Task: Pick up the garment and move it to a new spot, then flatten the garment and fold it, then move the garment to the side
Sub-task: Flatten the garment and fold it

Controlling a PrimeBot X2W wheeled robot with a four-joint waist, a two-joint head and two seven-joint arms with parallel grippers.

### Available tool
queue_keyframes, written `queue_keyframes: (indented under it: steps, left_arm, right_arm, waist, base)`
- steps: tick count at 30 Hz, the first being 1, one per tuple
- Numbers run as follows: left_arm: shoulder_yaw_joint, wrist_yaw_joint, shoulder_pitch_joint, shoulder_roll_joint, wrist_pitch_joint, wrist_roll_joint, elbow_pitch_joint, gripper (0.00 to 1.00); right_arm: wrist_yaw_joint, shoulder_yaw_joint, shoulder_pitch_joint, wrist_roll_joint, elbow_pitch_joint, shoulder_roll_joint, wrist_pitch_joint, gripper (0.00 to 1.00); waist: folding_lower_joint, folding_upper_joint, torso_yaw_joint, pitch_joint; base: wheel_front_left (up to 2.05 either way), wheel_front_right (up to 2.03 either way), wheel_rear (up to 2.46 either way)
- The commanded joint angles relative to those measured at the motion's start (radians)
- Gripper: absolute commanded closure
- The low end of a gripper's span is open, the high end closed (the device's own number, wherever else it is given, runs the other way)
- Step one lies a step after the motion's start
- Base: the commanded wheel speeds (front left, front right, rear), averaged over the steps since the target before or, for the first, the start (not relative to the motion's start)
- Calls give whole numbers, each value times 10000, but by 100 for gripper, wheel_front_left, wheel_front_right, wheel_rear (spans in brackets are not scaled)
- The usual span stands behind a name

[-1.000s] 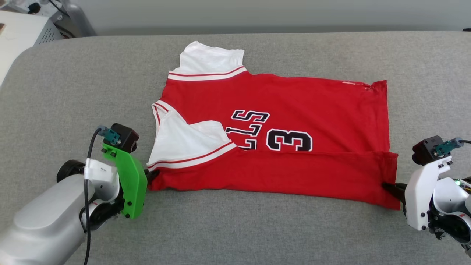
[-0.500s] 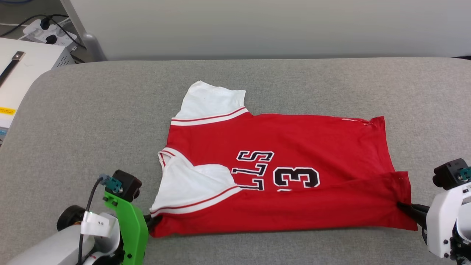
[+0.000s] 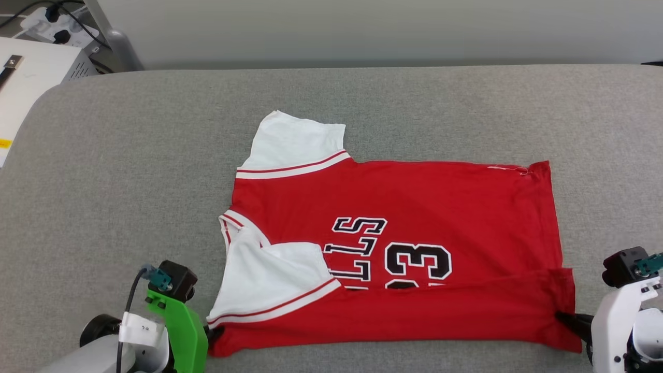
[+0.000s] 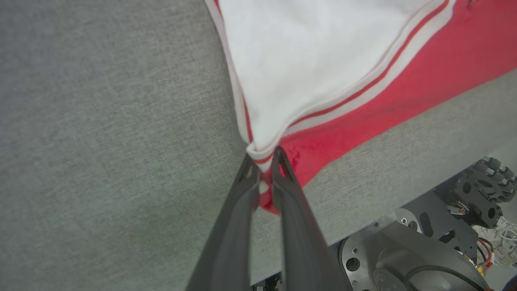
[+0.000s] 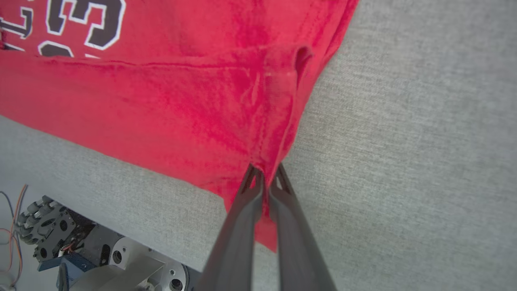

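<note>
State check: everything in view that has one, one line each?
garment: flat on the grey pad, near long edge folded over onto its front
left gripper: jaws shut on the garment's near sleeve-end corner
right gripper: jaws shut on the garment's near hem corner

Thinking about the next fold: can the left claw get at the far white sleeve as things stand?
Probably not yet: the left claw is shut on the garment's near corner. The far white sleeve lies uncovered otherwise.

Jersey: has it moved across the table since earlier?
Yes. The jersey slid toward the robot; its gap to the far edge of the grey table widened.
</note>
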Motion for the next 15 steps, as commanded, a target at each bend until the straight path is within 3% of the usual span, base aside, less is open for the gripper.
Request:
queue_keyframes:
  steps: [1, 6, 7, 8, 9, 10, 11, 15]
  left_arm:
    - [-38, -66, 193, -139, 34, -92, 251, 100]
    - [-92, -362, 249, -515, -68, -218, 1126, 100]
    - [-76, -409, 260, -551, -135, -230, 1236, 100]
    - [-56, -468, 268, -577, -218, -236, 1350, 100]
    - [-32, -511, 264, -572, -284, -235, 1410, 76]
    - [-5, -533, 236, -537, -388, -173, 1467, 15]
    - [23, -518, 204, -502, -478, -108, 1488, 0]
    - [306, -410, -42, -311, -994, 132, 1276, 0]
  right_arm:
    - [-6, 14, 78, -89, 215, 125, -24, 100]
    - [-6, 171, 37, -271, 879, 461, -584, 100]
    - [-6, 169, 37, -258, 946, 512, -717, 87]
    - [-6, 172, 46, -229, 998, 557, -850, 68]
    - [-6, 168, 50, -232, 1025, 583, -985, 39]
    - [-6, 139, 44, -269, 1049, 610, -1206, 0]
    - [-6, 109, 42, -301, 1053, 627, -1387, 0]
    - [-6, -173, 55, -477, 889, 678, -2239, 0]
  waist:
    - [0, 0, -9, 111]
    - [0, 0, 26, 47]
    - [0, 0, 37, 1]
    - [0, 0, 52, -72]
    - [0, 0, 62, -129]
    - [0, 0, 74, -210]
    - [0, 0, 87, -269]
    - [0, 0, 135, -511]
  base:
    - [0, 0, 0]
    - [0, 0, 0]
    - [0, 0, 0]
    - [0, 0, 0]
    - [0, 0, 0]
    - [0, 0, 0]
    - [0, 0, 0]
    - [0, 0, 0]
